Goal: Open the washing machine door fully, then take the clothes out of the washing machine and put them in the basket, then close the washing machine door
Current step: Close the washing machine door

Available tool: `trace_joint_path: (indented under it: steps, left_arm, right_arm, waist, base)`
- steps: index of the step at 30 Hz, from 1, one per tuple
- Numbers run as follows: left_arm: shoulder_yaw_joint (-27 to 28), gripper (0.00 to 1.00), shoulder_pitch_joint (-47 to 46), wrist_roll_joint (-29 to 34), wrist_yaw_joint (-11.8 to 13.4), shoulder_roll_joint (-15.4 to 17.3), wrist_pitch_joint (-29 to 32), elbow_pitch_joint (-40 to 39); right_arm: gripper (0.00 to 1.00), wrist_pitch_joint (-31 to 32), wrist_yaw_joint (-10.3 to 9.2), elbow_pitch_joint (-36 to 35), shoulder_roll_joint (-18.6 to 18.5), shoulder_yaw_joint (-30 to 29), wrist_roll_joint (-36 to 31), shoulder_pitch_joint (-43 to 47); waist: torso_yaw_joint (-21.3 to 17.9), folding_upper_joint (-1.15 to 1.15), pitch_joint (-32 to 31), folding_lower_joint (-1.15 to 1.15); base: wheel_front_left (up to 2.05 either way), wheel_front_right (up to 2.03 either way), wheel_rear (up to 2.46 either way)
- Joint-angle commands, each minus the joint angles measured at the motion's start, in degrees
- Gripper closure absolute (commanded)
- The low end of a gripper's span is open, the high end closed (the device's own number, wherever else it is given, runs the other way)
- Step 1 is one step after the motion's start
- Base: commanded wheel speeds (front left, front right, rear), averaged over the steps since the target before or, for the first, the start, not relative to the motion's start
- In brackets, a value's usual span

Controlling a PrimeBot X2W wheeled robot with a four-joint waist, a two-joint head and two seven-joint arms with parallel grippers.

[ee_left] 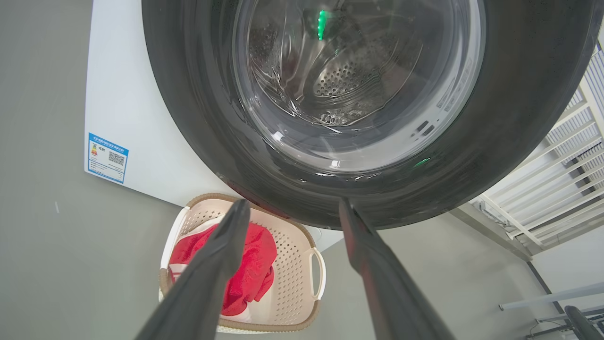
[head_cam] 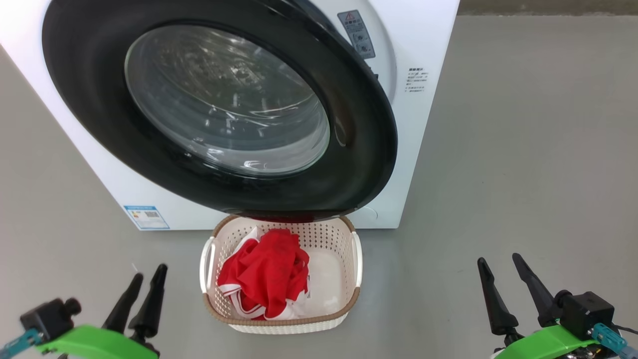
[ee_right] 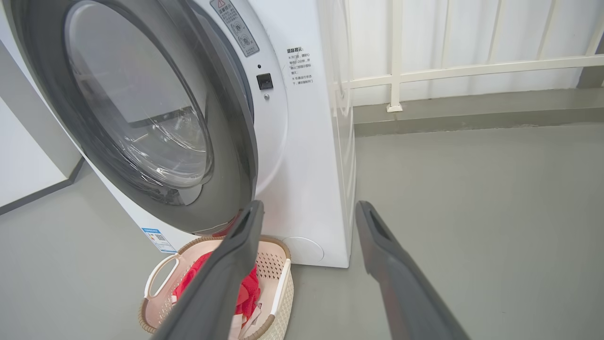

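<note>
The washing machine (head_cam: 423, 124) stands ahead with its door (head_cam: 227, 99) ajar, the right edge swung a little off the front; the drum shows through the glass (ee_left: 358, 94). In the right wrist view the door (ee_right: 137, 104) hangs out over the basket (ee_right: 278, 293). The basket (head_cam: 279, 321) sits on the floor below the door and holds the clothes (head_cam: 266, 271), a red piece on a white one. My left gripper (head_cam: 148, 273) is open and empty left of the basket. My right gripper (head_cam: 499, 259) is open and empty well to its right. Between my left fingers (ee_left: 292, 204) I see the door's lower rim and the clothes (ee_left: 257, 264).
A blue label (head_cam: 146, 217) marks the machine's lower left corner. Bare grey floor (head_cam: 523, 174) spreads to the machine's right. A white railing (ee_right: 472, 71) runs along the wall behind it. The door's bottom edge overhangs the basket's far rim.
</note>
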Motion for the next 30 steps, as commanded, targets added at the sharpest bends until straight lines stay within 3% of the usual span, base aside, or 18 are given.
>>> trace_joint_path:
  steps: [1,18,25,30]
  left_arm:
    - [3.3,0.0,-0.3,1.3,-0.3,1.4,-0.7,-0.9]
    - [20.9,0.0,11.2,27.0,-0.3,-5.0,-0.7,-7.3]
    - [26.1,0.0,14.1,39.0,-0.3,-8.4,-0.7,-11.8]
    - [27.8,0.0,15.6,44.0,-0.3,-10.6,-0.7,-13.9]
  right_arm:
    - [0.0,-0.4,0.35,-1.4,-0.9,0.9,0.7,-0.3]
    - [0.0,-0.4,0.35,-1.9,-1.7,-0.2,0.9,1.6]
    - [0.0,-0.4,0.35,-2.5,-1.5,-1.0,1.2,1.9]
    - [0.0,-0.4,0.35,-2.7,-1.4,-1.3,1.1,2.0]
  waist:
    - [-0.2,0.0,-0.2,0.0]
    - [-1.9,0.0,-2.2,0.0]
    - [-2.2,0.0,-2.0,0.0]
    - [-2.3,0.0,-1.9,0.0]
  base:
    - [0.0,0.0,0.0]
    - [0.0,0.0,0.0]
    - [0.0,0.0,0.0]
    - [0.0,0.0,0.0]
